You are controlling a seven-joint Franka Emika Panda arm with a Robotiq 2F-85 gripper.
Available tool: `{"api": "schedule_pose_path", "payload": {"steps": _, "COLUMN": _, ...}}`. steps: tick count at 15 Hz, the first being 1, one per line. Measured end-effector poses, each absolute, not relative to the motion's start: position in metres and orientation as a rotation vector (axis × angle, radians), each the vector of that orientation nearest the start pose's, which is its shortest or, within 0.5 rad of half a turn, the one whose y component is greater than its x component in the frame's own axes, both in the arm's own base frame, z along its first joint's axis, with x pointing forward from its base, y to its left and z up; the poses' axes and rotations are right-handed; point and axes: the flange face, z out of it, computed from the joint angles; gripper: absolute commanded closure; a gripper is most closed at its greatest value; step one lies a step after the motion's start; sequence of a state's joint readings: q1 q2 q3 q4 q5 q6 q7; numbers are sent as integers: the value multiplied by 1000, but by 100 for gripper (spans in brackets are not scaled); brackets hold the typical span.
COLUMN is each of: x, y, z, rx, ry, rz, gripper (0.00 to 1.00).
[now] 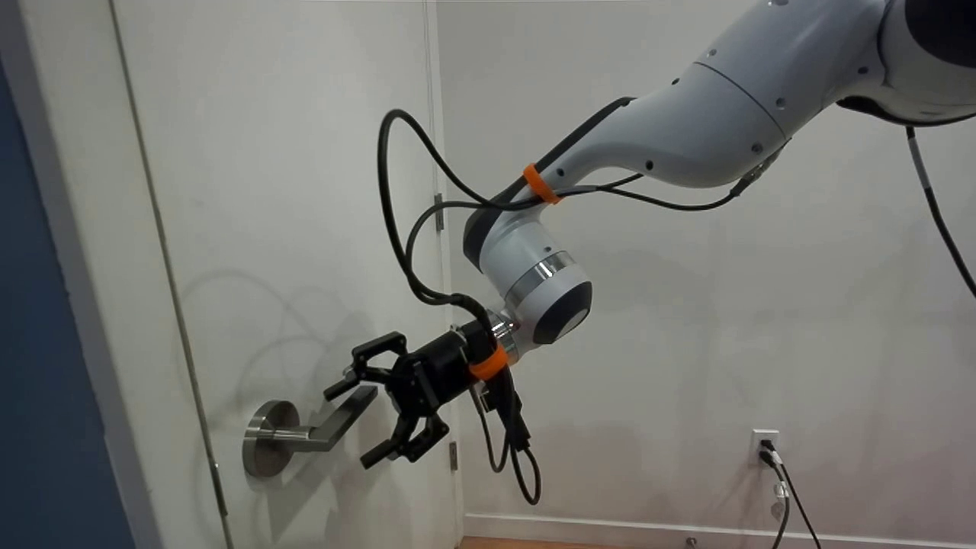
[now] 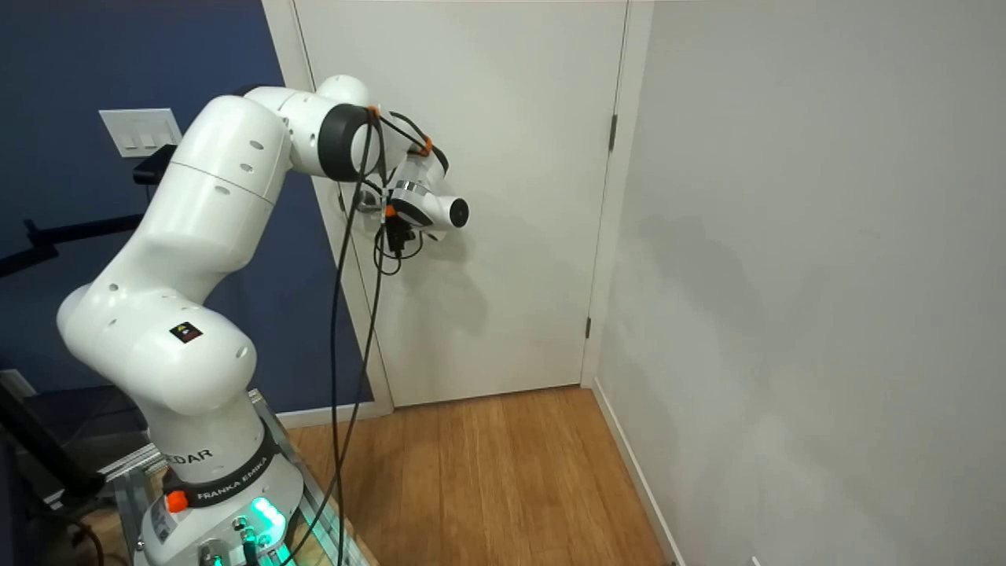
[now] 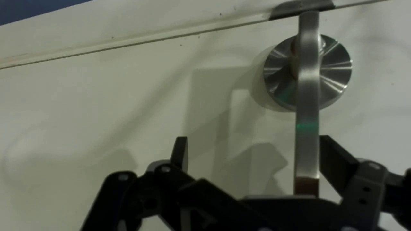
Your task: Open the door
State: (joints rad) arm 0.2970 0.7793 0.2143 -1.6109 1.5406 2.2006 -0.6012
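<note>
In an exterior view: the door (image 1: 293, 171) takes up the left, closed, with a thin seam (image 1: 157, 198) beside the frame (image 1: 103, 198). Its lever (image 1: 345, 415) stands out from the rose (image 1: 261, 446) near that seam, free end toward the hinges (image 1: 439, 212) on the right. Lever looks level, so I take the latch as not yet turned. The gripper (image 1: 357, 421) comes in from the right, fingers (image 1: 341, 386) spread wide, upper above the lever, lower beneath it. My reading: straddled so that the upper can press it down. The cables (image 1: 383, 164) are strapped to the arm (image 1: 671, 137) by orange bands (image 1: 540, 184), presumably to keep slack off the fingers.

In an exterior view: the base (image 2: 212, 515) stands near left, the arm reaching to the far door's left edge. Placement off to the side probably leaves room for a swing toward the robot; hinges showing on this face hint at that direction. The arm hides the gripper and most of the lever; finger spacing not readable here.

In the wrist view: fingers well apart, nothing gripped. The lever passes between them, close along the finger on the right of this view, which I judge to be the upper; contact unclear. The left finger is well apart from it. Off-centre placement suits a push rather than a clamp. Lever's end reaches the palm (image 3: 289, 213) in this view, touching or not unclear; advancing further could jam it there.
</note>
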Motion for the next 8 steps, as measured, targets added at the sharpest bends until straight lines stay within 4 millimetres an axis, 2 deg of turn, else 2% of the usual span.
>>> {"api": "schedule_pose_path", "payload": {"steps": 1, "x": 603, "y": 353, "z": 197, "rx": -1889, "ry": 121, "rz": 114, "gripper": 5}}
{"api": "schedule_pose_path", "payload": {"steps": 3, "x": 605, "y": 352, "z": 206, "rx": -1879, "ry": 111, "rz": 87, "gripper": 29}}
{"api": "schedule_pose_path", "payload": {"steps": 4, "x": 606, "y": 352, "z": 210, "rx": -1873, "ry": 106, "rz": 76, "gripper": 32}}
{"api": "schedule_pose_path", "payload": {"steps": 6, "x": 606, "y": 353, "z": 215, "rx": -1861, "ry": 98, "rz": 56, "gripper": 47}}
{"api": "schedule_pose_path", "payload": {"steps": 8, "x": 605, "y": 354, "z": 218, "rx": -1847, "ry": 96, "rz": 44, "gripper": 55}}
